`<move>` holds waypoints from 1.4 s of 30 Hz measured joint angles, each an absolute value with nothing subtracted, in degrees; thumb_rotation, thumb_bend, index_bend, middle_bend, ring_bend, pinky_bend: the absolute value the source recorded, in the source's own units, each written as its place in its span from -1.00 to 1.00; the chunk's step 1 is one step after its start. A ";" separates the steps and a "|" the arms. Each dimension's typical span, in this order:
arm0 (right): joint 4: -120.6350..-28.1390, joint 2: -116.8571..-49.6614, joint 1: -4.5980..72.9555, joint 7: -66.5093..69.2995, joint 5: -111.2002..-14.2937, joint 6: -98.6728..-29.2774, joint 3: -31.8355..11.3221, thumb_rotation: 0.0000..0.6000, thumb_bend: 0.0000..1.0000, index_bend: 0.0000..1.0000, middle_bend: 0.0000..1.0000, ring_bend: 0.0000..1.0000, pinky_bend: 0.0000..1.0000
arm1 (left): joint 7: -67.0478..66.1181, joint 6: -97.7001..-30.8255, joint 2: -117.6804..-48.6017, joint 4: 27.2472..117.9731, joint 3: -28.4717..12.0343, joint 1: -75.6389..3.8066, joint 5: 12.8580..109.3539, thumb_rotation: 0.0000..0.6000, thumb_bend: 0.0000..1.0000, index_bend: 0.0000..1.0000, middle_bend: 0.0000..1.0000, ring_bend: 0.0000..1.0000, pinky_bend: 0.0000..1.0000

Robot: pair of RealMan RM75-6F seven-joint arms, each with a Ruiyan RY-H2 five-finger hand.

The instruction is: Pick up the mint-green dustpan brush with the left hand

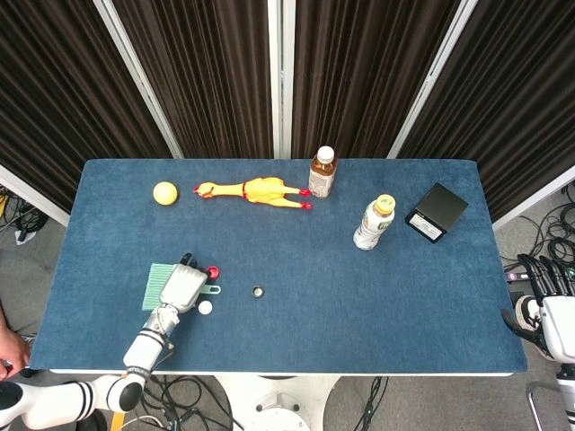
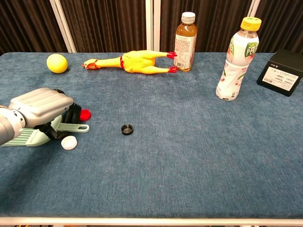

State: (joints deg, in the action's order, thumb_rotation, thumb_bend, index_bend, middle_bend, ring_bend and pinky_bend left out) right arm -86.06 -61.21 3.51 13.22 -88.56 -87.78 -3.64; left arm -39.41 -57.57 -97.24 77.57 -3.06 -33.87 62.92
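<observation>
The mint-green dustpan brush [image 1: 157, 284] lies flat on the blue table near the front left, its bristle end [image 2: 22, 138] pointing left and its handle [image 2: 78, 127] pointing right. My left hand [image 1: 182, 287] sits on top of it, covering its middle. In the chest view the left hand [image 2: 42, 108] has its dark fingers [image 2: 71, 115] curled down around the handle, gripping it, and the brush rests on the cloth. My right hand [image 1: 544, 298] hangs off the table's right edge with its fingers spread, holding nothing.
A red cap [image 2: 84, 114], a white cap [image 2: 69, 142] and a black cap [image 2: 127, 128] lie close to the brush. Farther back are a yellow ball [image 1: 164, 192], a rubber chicken [image 1: 256, 190], a tea bottle [image 1: 322, 172], a white bottle [image 1: 374, 223] and a black box [image 1: 437, 213].
</observation>
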 measured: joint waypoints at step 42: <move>-90.72 -59.07 2.76 9.13 -89.28 -89.48 -3.79 1.00 -0.67 -1.00 -0.77 -1.00 -1.00 | 27.46 -67.36 -88.50 62.74 -4.76 -33.13 87.28 1.00 -0.17 0.07 0.07 -0.24 -0.19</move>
State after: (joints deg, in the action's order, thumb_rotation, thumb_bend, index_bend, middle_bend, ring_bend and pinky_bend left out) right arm -90.72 -59.07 2.76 9.13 -89.28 -89.48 -3.79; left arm 27.46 -67.36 -88.50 62.74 -4.76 -33.13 87.28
